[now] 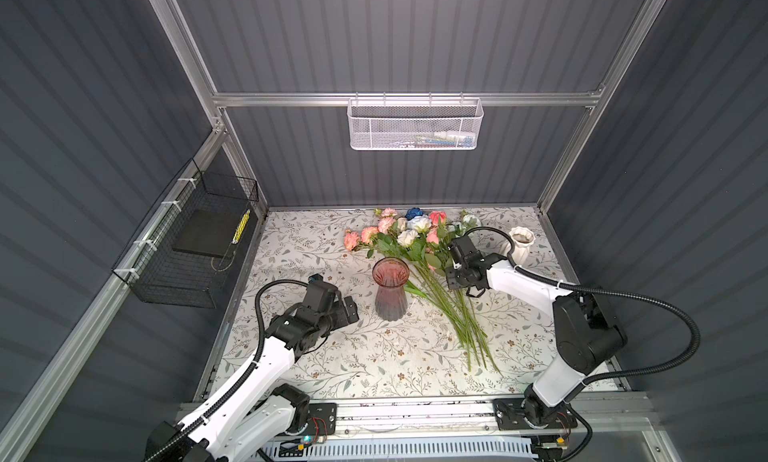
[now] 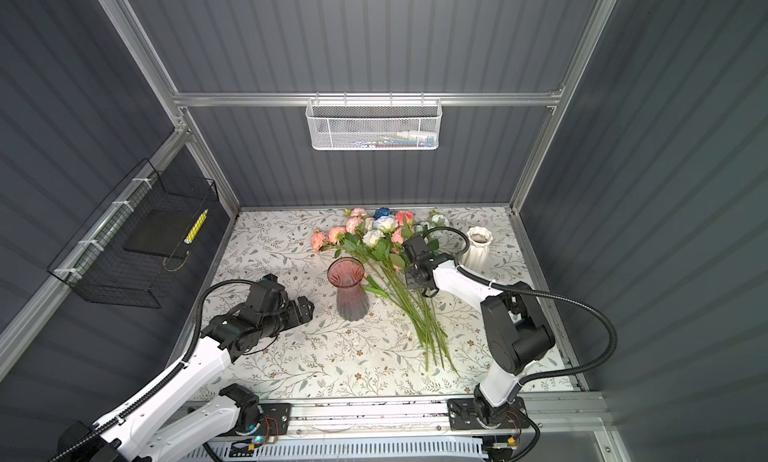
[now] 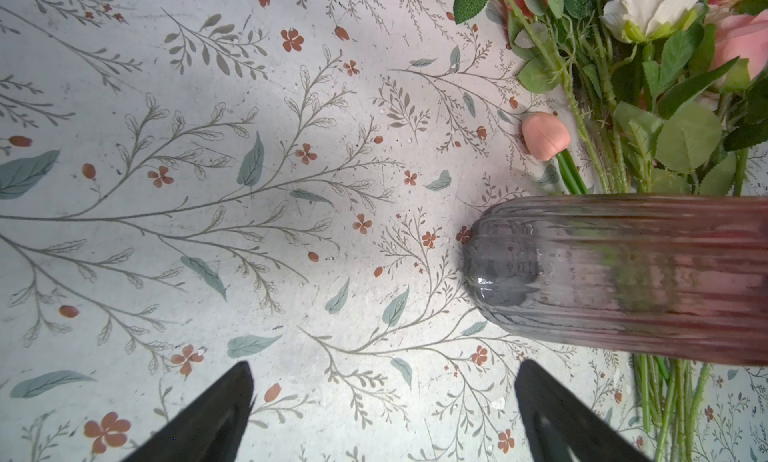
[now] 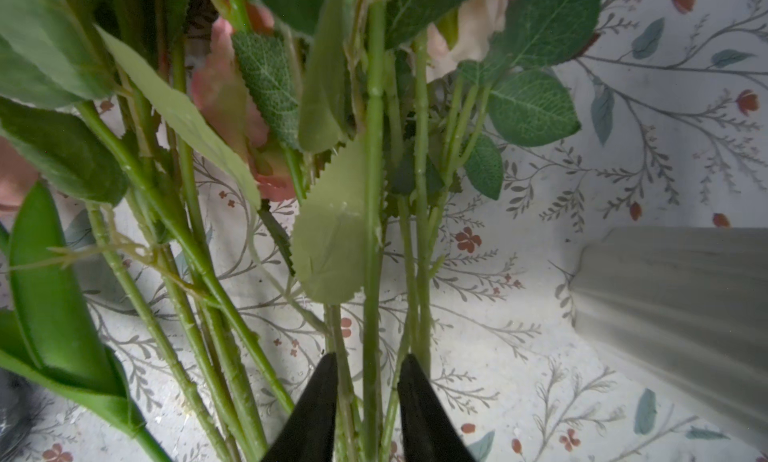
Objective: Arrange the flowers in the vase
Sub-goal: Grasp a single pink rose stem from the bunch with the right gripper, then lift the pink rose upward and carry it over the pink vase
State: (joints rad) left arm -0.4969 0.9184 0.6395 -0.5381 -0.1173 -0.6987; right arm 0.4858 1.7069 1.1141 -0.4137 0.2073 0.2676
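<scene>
The flowers (image 1: 430,282) lie flat on the table in one loose bunch at the middle and far side. Their heads are toward the far edge and their green stems fan toward the near right. None of them is in a vase.

The right gripper (image 4: 369,364) comes down on the bunch from the right, about where leaves give way to bare stems. Its fingers are drawn in narrow around a few stems, which fill the gap between them. Broad leaves and neighbouring stems crowd close on both sides.

Just left of the stems stands the pink glass vase (image 1: 390,289), upright and empty. Left of it the left gripper (image 3: 384,364) hovers over the cloth with its fingers spread wide, holding nothing, a little apart from the vase's base. A white ribbed vase (image 1: 520,244) stands far right, behind the right arm. We cannot tell what is inside it.

On the back wall hangs a white mesh basket (image 1: 374,127) with a few small items too blurred to name. On the left wall a black wire basket (image 1: 174,289) holds a dark flat slab and a yellow striped stick.

The heads are pink, peach and cream, with one dark blue head (image 1: 413,213) farthest back.
</scene>
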